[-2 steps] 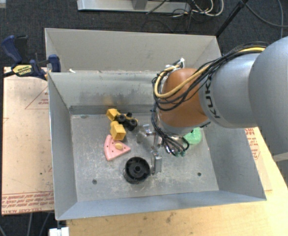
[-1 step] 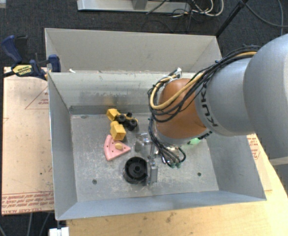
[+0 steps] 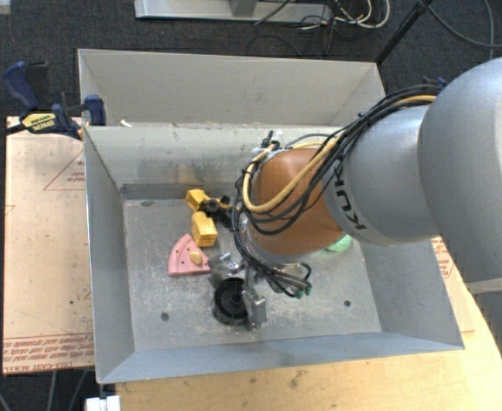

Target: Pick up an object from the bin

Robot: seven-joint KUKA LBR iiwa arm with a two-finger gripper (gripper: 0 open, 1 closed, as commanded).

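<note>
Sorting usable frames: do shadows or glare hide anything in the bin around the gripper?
Camera view: soft, even light, no strong glare on the bin; the arm throws a faint shadow by the gripper and the black round thing; the pink wedge and yellow blocks are plainly lit; the orange cover hides the bin's middle.

A black round thing (image 3: 228, 300), shaped like a thick ring with a dark hollow in its middle, was seen lying flat on the floor of the bin (image 3: 148, 302), near the front wall. Its right edge was hidden by the pincer (image 3: 251, 305).
</note>
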